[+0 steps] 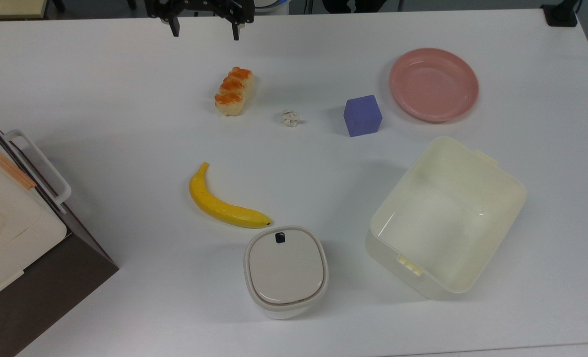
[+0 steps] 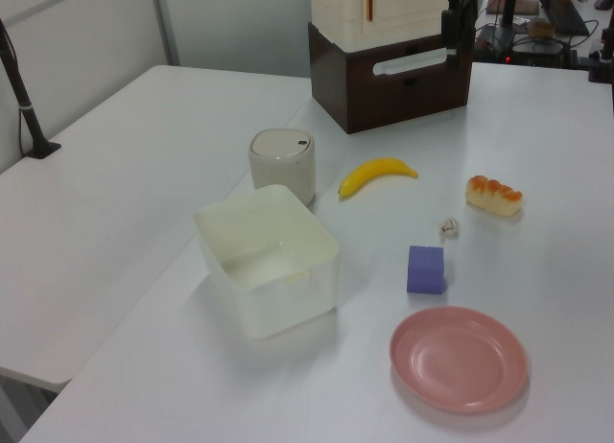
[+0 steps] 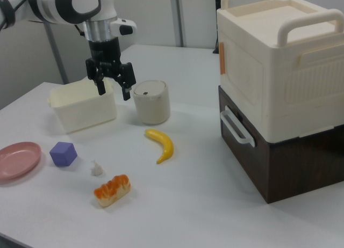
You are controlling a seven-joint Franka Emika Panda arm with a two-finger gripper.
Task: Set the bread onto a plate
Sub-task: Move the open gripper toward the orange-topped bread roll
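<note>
Jaws (image 3: 113,90) spread wide above the table — bread (image 3: 112,190) untouched.

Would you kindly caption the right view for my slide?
Open claw hangs above the table; the bread lies apart from the empty pink plate.

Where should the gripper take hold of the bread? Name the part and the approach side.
Grip the bread across its narrow middle, from straight above. It lies flat and oblong on the table with free space along both long sides, so the open gripper should fit over it.
</note>
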